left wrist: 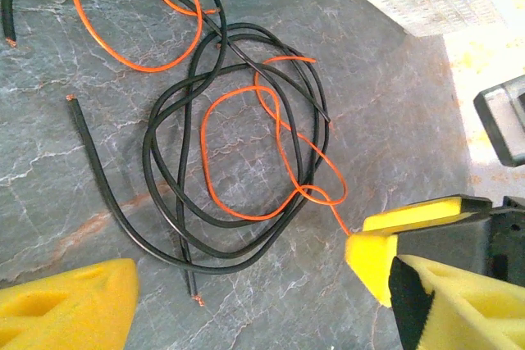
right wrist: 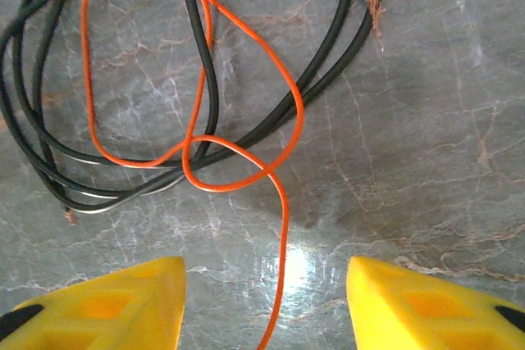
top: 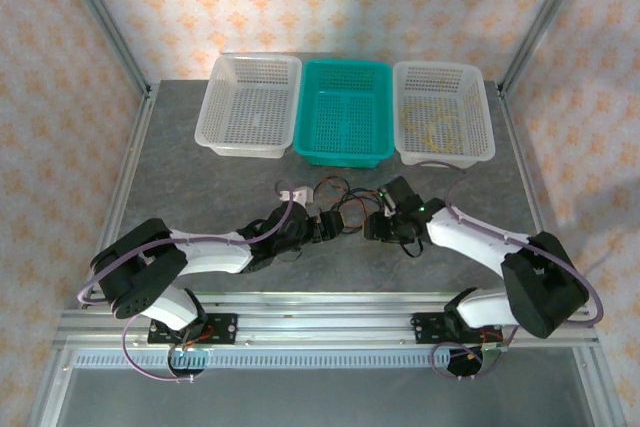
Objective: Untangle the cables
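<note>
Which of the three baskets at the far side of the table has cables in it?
The right white basket: yellow cables lie coiled in it. The green basket in the middle and the left white basket show none.

"What's on the table (top: 200,177)?"

"It's a grey marbled top. A black cable (left wrist: 156,170) and an orange cable (left wrist: 205,145) lie looped through each other mid-table. Along the far edge stand a white basket (top: 245,147), a green basket (top: 343,155) and a second white basket (top: 445,155)."

I see smooth, shiny cables (right wrist: 285,235) on a grey stone-look table (right wrist: 426,161). It gleams between my matt yellow plastic fingers (right wrist: 123,301).
</note>
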Robot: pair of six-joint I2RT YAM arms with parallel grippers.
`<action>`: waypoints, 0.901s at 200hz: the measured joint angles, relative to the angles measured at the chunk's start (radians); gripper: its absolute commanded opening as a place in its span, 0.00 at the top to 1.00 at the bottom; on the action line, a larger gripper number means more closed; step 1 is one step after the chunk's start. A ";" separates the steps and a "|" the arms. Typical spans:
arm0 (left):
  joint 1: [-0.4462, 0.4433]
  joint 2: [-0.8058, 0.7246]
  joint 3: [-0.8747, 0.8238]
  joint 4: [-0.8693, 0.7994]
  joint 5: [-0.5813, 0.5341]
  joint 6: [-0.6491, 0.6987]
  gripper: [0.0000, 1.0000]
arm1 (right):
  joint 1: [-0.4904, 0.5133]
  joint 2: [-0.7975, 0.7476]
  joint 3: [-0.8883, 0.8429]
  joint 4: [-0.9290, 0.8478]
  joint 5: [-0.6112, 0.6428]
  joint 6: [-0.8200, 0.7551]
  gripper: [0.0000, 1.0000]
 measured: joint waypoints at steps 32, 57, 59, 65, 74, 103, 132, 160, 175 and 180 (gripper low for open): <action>0.000 0.000 0.000 0.003 0.001 0.000 0.19 | 0.003 0.017 0.011 -0.024 0.001 -0.004 0.51; 0.000 0.000 0.000 0.010 0.001 0.000 0.19 | 0.003 0.041 0.018 -0.024 0.001 -0.001 0.58; 0.000 0.000 -0.001 0.011 0.001 0.000 0.19 | 0.003 0.043 0.018 -0.024 0.001 0.001 0.58; 0.000 0.000 -0.002 0.016 0.001 0.000 0.19 | 0.004 0.049 0.019 -0.024 0.001 0.001 0.61; 0.000 0.000 -0.004 0.024 0.001 0.000 0.19 | 0.005 0.056 0.019 -0.024 0.001 0.006 0.66; 0.000 0.000 -0.006 0.032 0.001 0.003 0.18 | 0.008 0.058 0.032 -0.034 0.010 0.007 0.85; 0.000 0.000 -0.005 0.030 -0.004 0.024 0.17 | 0.008 0.009 0.051 -0.053 0.053 0.000 1.00; 0.001 -0.002 0.015 0.000 -0.018 0.082 0.12 | 0.008 -0.101 0.065 -0.086 0.105 -0.014 1.00; 0.005 -0.002 0.047 -0.025 -0.029 0.122 0.10 | 0.008 -0.146 0.090 -0.104 0.127 -0.036 1.00; 0.008 -0.002 0.061 -0.034 -0.032 0.141 0.10 | 0.008 -0.162 0.101 -0.110 0.134 -0.047 1.00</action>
